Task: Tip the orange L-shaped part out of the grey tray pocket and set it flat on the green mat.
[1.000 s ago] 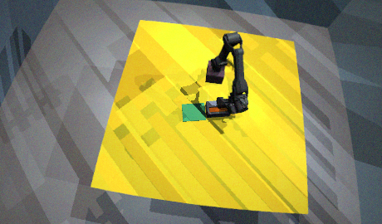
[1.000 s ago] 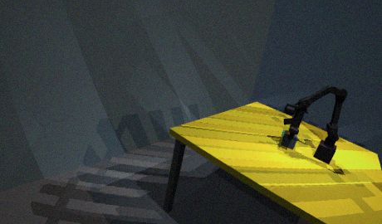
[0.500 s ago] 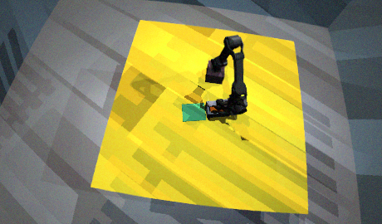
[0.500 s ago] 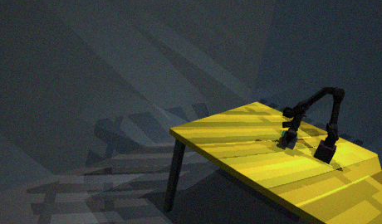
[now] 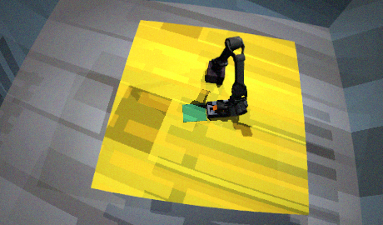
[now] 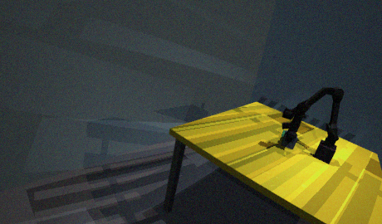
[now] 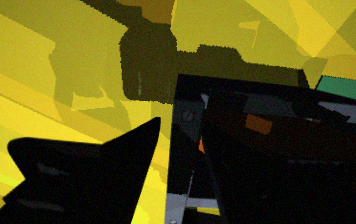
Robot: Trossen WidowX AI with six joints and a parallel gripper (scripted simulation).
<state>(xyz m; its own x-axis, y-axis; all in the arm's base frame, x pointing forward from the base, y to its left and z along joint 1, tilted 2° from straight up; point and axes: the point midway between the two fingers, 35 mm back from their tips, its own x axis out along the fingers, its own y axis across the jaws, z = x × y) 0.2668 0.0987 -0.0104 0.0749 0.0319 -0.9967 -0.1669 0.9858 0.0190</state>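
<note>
The orange part (image 5: 215, 107) (image 7: 258, 124) lies in the grey tray (image 5: 210, 115) (image 7: 176, 202). Only small orange patches show; the rest is in dark shadow or behind the arm and finger. Whether it lies flush or tilted cannot be told. My gripper (image 7: 181, 123) is partly open with the tray's end wall seen between its fingers. It is low at the tray end farther from the mat. In the wrist view, the left finger appears outside the tray's end wall and the right finger over the tray's inside. The green mat (image 5: 194, 113) (image 7: 340, 87) lies flat beside the tray's other end.
The yellow table (image 5: 233, 168) (image 6: 232, 147) carries the arm, whose base (image 5: 215, 73) (image 6: 325, 152) stands behind the tray in the top view. Broad dark shadows cross the table around the tray.
</note>
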